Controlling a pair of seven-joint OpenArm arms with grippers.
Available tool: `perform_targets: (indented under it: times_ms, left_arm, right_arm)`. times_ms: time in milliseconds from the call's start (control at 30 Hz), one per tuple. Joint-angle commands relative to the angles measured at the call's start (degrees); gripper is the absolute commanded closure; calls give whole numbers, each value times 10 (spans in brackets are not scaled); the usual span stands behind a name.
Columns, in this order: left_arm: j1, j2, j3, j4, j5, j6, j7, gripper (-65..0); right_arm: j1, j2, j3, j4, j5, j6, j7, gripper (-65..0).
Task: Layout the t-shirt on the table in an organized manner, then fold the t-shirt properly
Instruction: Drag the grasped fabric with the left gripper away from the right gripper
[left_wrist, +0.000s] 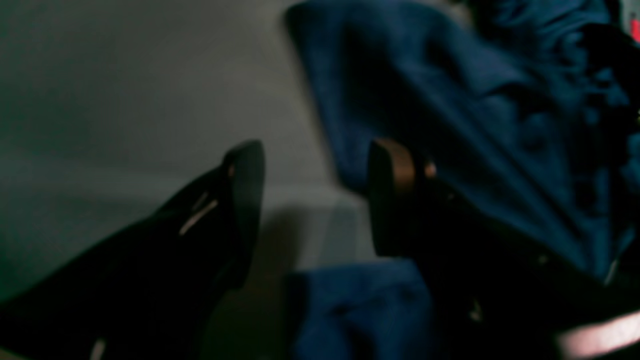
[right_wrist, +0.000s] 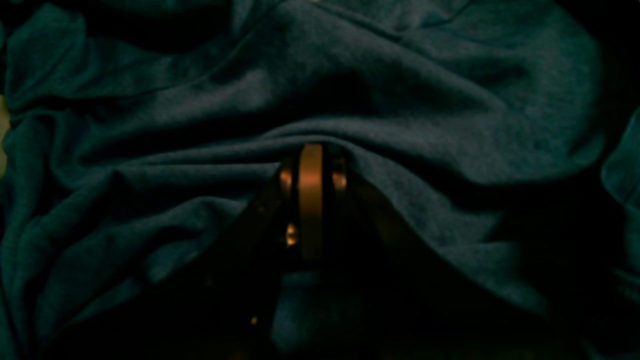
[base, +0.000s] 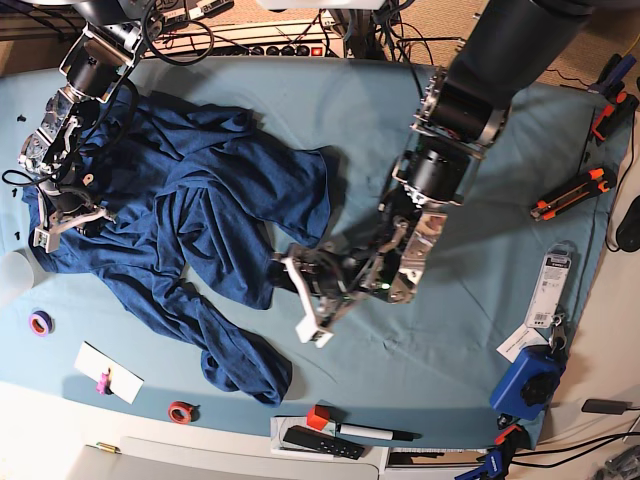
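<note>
The dark navy t-shirt (base: 200, 200) lies crumpled across the left half of the teal table (base: 450, 400), with one long part trailing toward the front edge. My left gripper (base: 298, 295) hovers low at the shirt's right edge. In the left wrist view it (left_wrist: 320, 175) is open, with bare table (left_wrist: 125, 100) between the fingers and t-shirt fabric (left_wrist: 450, 90) beside and behind the right finger. My right gripper (base: 60, 215) is at the shirt's far left side. In the right wrist view its fingers (right_wrist: 311, 150) are together, with a fold of the t-shirt (right_wrist: 400, 75) bunched over the tips.
A purple tape roll (base: 40, 322), a white card (base: 108, 372) and a red tape roll (base: 180, 411) lie near the front left. A remote and marker (base: 347, 429) sit at the front edge. A blue device (base: 528, 385), a package (base: 548, 290) and orange cutters (base: 570, 192) are on the right.
</note>
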Motion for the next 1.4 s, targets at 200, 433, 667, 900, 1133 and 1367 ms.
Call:
perform_targets:
  times_ms: [200, 433, 667, 900, 1133, 1367]
  left_arm:
    - [-17, 40, -1, -23, 33, -3, -21, -333]
    - [-19, 40, -1, -45, 73, 13, -50, -333]
    - [-10, 40, -1, -45, 30, 13, -49, -306]
    - [-4, 40, -1, -45, 15, 12, -54, -306]
    - [3, 40, 0, -45, 2, 5, -54, -283]
    - [3, 40, 3, -45, 2, -15, -40, -283]
  right_arm:
    - [6, 8, 1, 6, -7, -4, -12, -24]
    - [3, 8, 1, 6, -6, -4, -12, -24]
    - [3, 8, 1, 6, -5, -4, -13, -24]
    - [3, 8, 1, 6, -4, -4, -13, -24]
    - [3, 8, 1, 6, -4, -4, -13, -24]
    - [3, 8, 1, 6, -4, -4, -13, -24]
